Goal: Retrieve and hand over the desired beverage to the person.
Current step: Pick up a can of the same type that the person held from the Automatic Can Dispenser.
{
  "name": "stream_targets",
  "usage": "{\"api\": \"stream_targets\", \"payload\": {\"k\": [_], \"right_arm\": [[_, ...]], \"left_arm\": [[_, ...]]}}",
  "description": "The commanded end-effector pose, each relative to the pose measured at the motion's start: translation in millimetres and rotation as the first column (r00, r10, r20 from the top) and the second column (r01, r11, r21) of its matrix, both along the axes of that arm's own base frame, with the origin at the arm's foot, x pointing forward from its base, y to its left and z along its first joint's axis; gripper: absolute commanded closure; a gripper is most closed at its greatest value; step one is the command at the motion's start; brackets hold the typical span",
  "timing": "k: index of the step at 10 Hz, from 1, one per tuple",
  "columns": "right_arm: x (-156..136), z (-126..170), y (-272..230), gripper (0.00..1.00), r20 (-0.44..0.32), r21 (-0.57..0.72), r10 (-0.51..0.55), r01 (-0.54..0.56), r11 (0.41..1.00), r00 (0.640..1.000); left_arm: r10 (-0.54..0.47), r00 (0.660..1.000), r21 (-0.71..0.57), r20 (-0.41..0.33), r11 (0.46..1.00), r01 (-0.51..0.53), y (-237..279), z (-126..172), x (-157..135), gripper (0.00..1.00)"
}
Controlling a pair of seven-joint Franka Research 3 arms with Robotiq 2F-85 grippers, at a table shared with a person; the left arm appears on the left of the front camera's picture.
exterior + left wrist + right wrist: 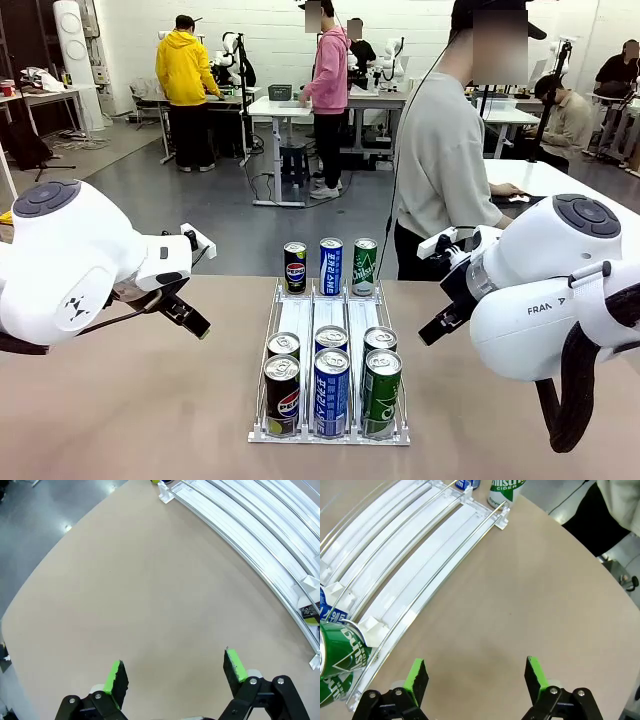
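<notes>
**A:** Tools check: left tool, right tool?

**B:** Both released, nothing between the pads. Each hangs over bare tabletop beside the rack.

**A:** And the person?

**B:** Light grey top, black trousers. Standing at the tabletop's far edge, right of the rack. Black, blue and green cans stand at both rack ends.

CIDER: green can, FRA: R arm

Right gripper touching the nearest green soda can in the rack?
Apart. Right wrist view: bare tan table separates open right gripper from nearest green soda can.
</notes>
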State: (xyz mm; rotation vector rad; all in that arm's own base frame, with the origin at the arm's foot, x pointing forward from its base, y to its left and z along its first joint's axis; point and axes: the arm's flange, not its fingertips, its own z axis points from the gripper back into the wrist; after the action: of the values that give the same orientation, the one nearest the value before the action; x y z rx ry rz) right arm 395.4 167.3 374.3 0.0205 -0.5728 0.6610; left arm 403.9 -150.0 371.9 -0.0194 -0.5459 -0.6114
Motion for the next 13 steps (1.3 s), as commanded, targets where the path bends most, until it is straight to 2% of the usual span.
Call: {"api": "stream_targets", "payload": {"k": [1,8,9,10,11,12,13], "right_arm": [[0.0,-0.1,-0.1,0.00,0.000,0.000,0.000,0.000,1.000,1.000],[0.0,0.0,0.0,0.00,0.000,0.000,0.000,0.000,1.000,1.000],[-22.3,31.8,-5.8,0.00,0.046,-0.041,0.016,-0.014,0.999,0.999],[-47.5,67.2,-9.3,0.00,0.093,-0.091,-0.014,0.023,0.996,0.996],[-65.2,105.1,-13.9,0.00,0.106,-0.121,-0.031,0.044,0.992,0.994],[-82.3,146.8,-17.4,0.00,0.155,-0.142,-0.034,0.057,0.988,0.987],[-96.0,176.2,-15.4,0.00,0.180,-0.138,-0.046,0.071,0.988,0.983]], "left_arm": [[0.000,1.000,0.000,0.000,1.000,0.000,0.1,0.0,0.0,0.00],[0.000,1.000,0.000,0.000,1.000,0.000,0.0,0.0,0.0,0.00],[-0.063,0.992,0.050,0.114,0.997,0.057,-1.7,36.9,-12.6,0.00],[-0.069,0.990,0.076,0.121,0.995,0.060,-7.0,77.6,-20.2,0.00],[-0.092,0.989,0.110,0.114,0.991,0.079,-13.0,121.1,-20.0,0.00],[-0.121,0.989,0.112,0.089,0.988,0.111,-18.5,166.9,-18.0,0.00],[-0.121,0.988,0.133,0.092,0.985,0.108,-24.2,198.7,-19.6,0.00]]}}
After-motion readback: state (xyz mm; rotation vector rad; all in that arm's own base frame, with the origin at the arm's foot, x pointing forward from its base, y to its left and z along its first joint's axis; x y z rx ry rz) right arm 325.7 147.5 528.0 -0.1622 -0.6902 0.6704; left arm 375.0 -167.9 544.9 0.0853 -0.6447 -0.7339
